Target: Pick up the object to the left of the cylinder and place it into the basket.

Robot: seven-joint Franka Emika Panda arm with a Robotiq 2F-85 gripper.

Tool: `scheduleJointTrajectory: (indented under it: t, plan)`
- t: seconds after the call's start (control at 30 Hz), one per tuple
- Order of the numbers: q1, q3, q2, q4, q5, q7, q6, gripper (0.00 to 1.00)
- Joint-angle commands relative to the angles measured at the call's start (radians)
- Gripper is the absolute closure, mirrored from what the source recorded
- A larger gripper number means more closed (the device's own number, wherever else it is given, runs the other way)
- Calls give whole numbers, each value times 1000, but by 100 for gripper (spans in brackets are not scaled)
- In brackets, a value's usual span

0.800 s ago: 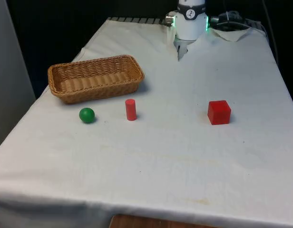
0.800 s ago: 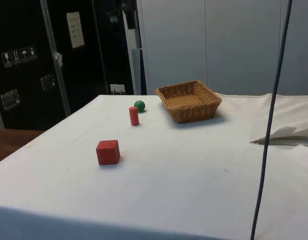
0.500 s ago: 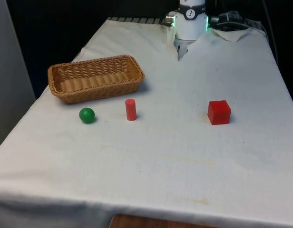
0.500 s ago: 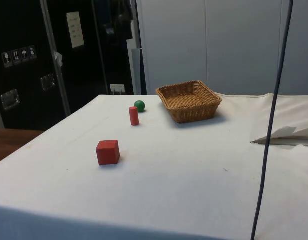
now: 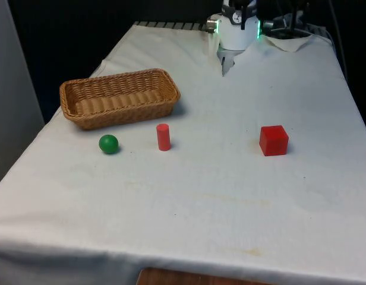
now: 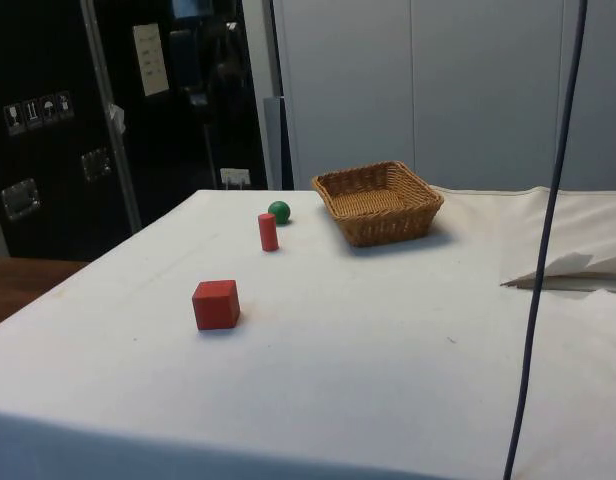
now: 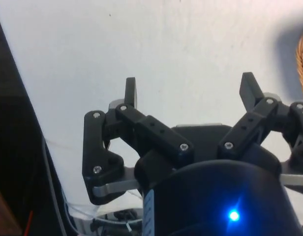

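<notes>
Four things sitting on the white-clothed tabletop (image 5: pixel 230 202): woven wicker basket (image 5: pixel 119 97), small green ball (image 5: pixel 109 143), short red upright cylinder (image 5: pixel 163 136), red cube (image 5: pixel 273 140). Lying just beside the basket's near wall, the green ball, at the front view's left of the cylinder; resting free, touching neither basket nor cylinder. Standing well apart at the front view's right, the red cube, likely the thing to be picked. Sitting with its open top upward and nothing visible inside, the basket, ready for a drop from above.

Hanging at the tabletop's far end, well apart from all four things, the black two-finger tool (image 7: pixel 188 93), with fingers (image 7: pixel 130 91) spread wide and nothing between them, bare cloth showing in the gap. Spread probably in readiness for a thing wider than a shut grip would admit. Peeking in at the edge of the wrist view, a sliver of wicker.

Judging the task as barely begun: cube not yet reached. Needing next, likely, a travel toward the red cube and a descent straddling it squarely.
</notes>
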Motion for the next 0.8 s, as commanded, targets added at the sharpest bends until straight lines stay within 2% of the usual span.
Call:
scheduleJointTrajectory:
  t: [0.0,0.1,0.13,0.17,0.37,0.4,0.43,0.63,0.7,0.77]
  plan:
    - [6,5,5,-4,-5,15,21,0]
    - [7,21,20,-4,-5,31,42,0]
    - [1,23,18,0,-1,21,27,0]
    - [6,26,24,-4,-6,35,49,0]
    - [6,64,68,3,-5,69,104,0]
    - [1,62,60,1,-1,57,91,0]
    - [7,69,75,5,-5,74,111,0]
    - [8,99,111,12,-8,104,157,0]
    - [2,104,109,9,-3,98,156,0]
    - [7,116,130,13,-9,120,186,0]
